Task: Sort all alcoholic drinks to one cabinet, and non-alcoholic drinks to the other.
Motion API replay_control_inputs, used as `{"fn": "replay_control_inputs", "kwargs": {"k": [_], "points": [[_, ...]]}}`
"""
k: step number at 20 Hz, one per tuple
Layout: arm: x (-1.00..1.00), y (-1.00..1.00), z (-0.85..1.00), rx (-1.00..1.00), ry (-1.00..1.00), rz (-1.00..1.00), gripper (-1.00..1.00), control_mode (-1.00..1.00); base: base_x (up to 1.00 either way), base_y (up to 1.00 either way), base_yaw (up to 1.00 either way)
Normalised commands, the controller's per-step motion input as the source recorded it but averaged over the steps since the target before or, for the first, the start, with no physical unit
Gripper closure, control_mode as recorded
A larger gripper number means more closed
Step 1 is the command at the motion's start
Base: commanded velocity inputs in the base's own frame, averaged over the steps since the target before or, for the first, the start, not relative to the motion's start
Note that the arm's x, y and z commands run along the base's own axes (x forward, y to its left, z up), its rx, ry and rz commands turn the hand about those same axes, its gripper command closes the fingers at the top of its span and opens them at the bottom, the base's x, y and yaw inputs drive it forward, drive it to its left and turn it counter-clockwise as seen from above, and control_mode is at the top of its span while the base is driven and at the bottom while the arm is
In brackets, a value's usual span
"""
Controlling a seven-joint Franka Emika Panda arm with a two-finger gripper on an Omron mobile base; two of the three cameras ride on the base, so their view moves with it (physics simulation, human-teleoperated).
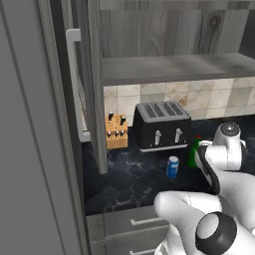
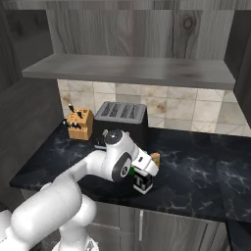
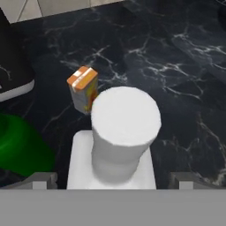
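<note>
Jaws spread wide, my gripper (image 3: 113, 187) hovers above the squarer pale bottle with a white cap (image 3: 126, 128), near the black marble counter's (image 3: 176, 66) front edge. I should descend centred, avoiding the small orange-yellow carton (image 3: 84, 88) just beside.

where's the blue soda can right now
In the left base view the blue soda can stands on the black counter, in front of the toaster and just left of the green bottle.

Kitchen: toaster (image 1: 162, 125), knife block (image 1: 116, 131), tile backsplash (image 2: 196, 110).
</note>
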Motion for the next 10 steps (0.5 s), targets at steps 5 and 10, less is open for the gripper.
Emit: {"fn": "replay_control_inputs", "kwargs": {"k": [5,10], "points": [[0.18,-0.08,-0.07,0.0,0.0,0.0,-1.0,-1.0,0.0,0.0,0.0],[0.17,-0.04,-0.07,0.0,0.0,0.0,-1.0,-1.0,0.0,0.0,0.0]]}}
